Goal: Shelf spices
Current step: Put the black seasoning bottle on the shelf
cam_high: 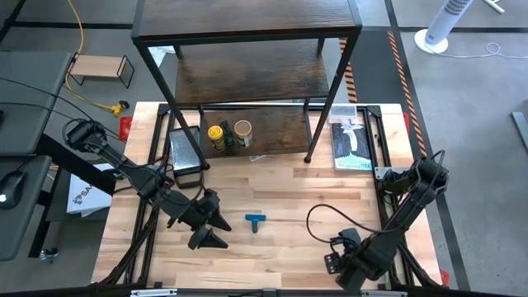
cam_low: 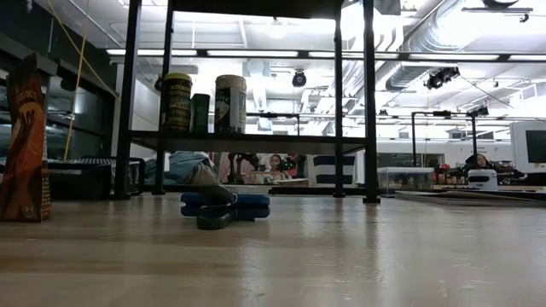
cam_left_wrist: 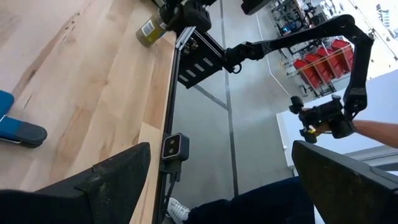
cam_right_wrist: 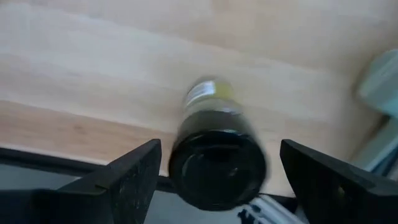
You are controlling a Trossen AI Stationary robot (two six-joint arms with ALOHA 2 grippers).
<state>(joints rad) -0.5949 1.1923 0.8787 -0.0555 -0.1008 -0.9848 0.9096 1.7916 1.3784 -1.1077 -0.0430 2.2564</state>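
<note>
Fingers of the right gripper (cam_right_wrist: 214, 171) stand wide on either side of a black-lidded glass spice jar (cam_right_wrist: 217, 155) standing at the wooden table's (cam_high: 330, 186) near edge, not visibly pinching it; left gripper (cam_high: 216, 231) hangs open, empty

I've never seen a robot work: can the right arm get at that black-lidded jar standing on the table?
Probably yes: the black-lidded jar stands just ahead of the right gripper, its open fingers standing either side with nothing between.
</note>
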